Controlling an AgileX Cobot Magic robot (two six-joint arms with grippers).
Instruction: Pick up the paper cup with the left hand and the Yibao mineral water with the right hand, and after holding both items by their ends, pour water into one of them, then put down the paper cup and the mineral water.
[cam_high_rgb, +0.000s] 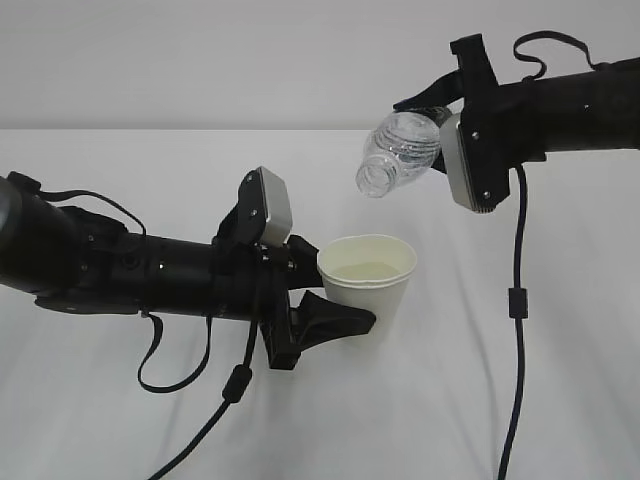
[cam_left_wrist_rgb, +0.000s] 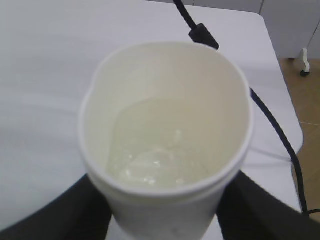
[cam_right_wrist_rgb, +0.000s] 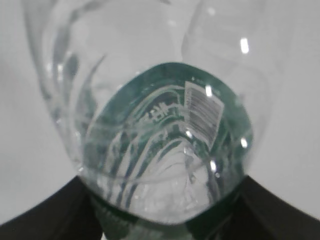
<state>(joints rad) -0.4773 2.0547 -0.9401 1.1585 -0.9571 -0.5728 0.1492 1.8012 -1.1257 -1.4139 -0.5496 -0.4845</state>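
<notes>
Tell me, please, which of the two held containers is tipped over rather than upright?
The Yibao mineral water, held by the right hand, is tipped mouth-down toward the left. The paper cup in the left hand stands upright with water inside.

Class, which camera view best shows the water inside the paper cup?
The left wrist view: it looks straight down into the paper cup at the water. The exterior view shows only a sliver over the rim; the right wrist view shows none.

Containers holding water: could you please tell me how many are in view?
1: the white tapered paper cup in the left end effector; the clear ribbed plastic bottle, tilted above it, is empty.
</notes>
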